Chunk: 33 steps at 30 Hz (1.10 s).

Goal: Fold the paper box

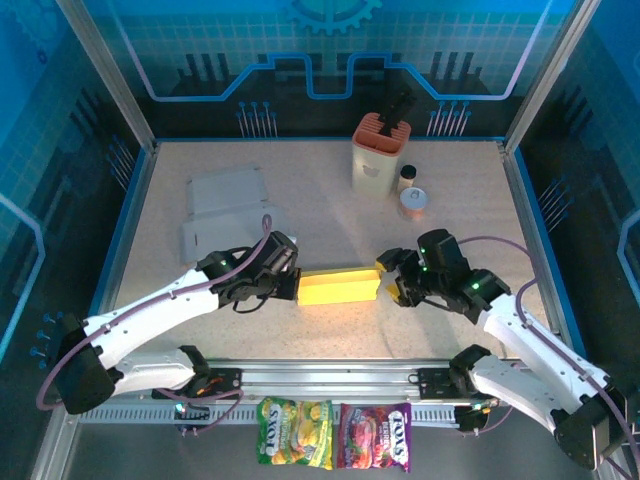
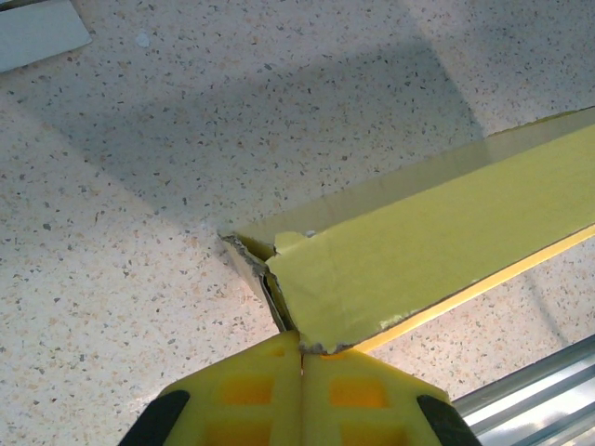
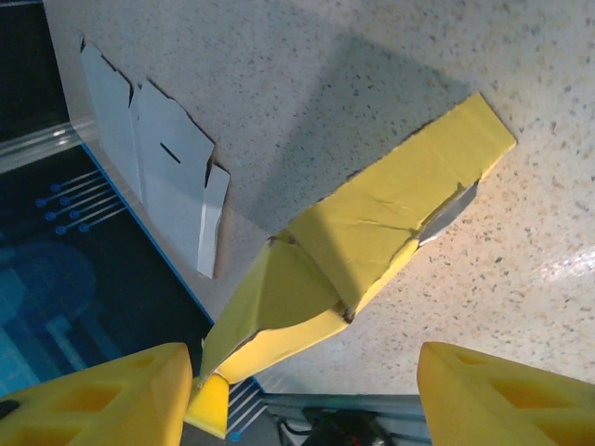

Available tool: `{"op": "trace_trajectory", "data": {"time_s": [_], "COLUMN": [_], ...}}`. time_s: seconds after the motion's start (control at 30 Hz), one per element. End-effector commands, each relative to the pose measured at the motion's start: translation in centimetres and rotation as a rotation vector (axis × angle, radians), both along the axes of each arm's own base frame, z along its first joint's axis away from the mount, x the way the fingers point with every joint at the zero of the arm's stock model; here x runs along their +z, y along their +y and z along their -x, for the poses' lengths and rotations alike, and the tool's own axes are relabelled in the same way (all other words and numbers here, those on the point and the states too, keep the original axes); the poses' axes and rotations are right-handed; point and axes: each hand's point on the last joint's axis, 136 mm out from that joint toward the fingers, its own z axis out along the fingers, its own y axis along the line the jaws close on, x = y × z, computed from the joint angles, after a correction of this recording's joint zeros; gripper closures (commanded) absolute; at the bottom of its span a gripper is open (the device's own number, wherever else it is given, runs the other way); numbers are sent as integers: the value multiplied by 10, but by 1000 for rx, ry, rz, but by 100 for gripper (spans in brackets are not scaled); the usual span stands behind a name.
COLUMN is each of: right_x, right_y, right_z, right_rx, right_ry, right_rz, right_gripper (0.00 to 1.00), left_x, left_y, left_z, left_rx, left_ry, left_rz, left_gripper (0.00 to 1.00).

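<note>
The yellow paper box point(image 1: 338, 286) is held lengthwise above the speckled table between the two arms, partly folded into a long bar. My left gripper point(image 1: 291, 284) is shut on its left end. In the left wrist view the pads point(image 2: 249, 390) meet on the torn end flap of the box point(image 2: 428, 237). My right gripper point(image 1: 391, 279) stands open at the box's right end. Its yellow fingers point(image 3: 98, 400) are spread wide on either side of the box point(image 3: 395, 209) and do not touch it.
Flat white cardboard blanks point(image 1: 226, 210) lie at the back left, and show as the white sheets point(image 3: 158, 172). A pink holder point(image 1: 381, 150), a small bottle point(image 1: 407, 178) and a round tin point(image 1: 413, 203) stand at the back right. Candy bags point(image 1: 333, 435) lie beyond the metal rail point(image 1: 330, 380).
</note>
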Motion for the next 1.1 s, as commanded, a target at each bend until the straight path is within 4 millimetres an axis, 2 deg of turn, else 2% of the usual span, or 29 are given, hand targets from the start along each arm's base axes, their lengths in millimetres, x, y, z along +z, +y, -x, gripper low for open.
{"op": "trace_trajectory", "data": {"time_s": [0.0, 0.23, 0.57, 0.73, 1.07], "right_x": [-1, -14, -30, -45, -62], "right_y": [4, 4, -5, -10, -17], "right_z": [-3, -8, -4, 4, 17], "right_rx": [-70, -91, -87, -64, -45], "right_ry": [48, 52, 39, 72, 132], "right_rz": [-90, -95, -48, -6, 51], "right_gripper": [35, 39, 62, 65, 69], "left_x": [-22, -22, -18, -12, 30], "left_y": [17, 15, 12, 9, -2], "left_z": [18, 18, 17, 16, 11], "left_rx": [10, 7, 9, 42, 132], "left_ry": [84, 86, 84, 86, 66], "left_rz": [-85, -81, -66, -29, 140], "left_gripper": [100, 100, 100, 99, 69]}}
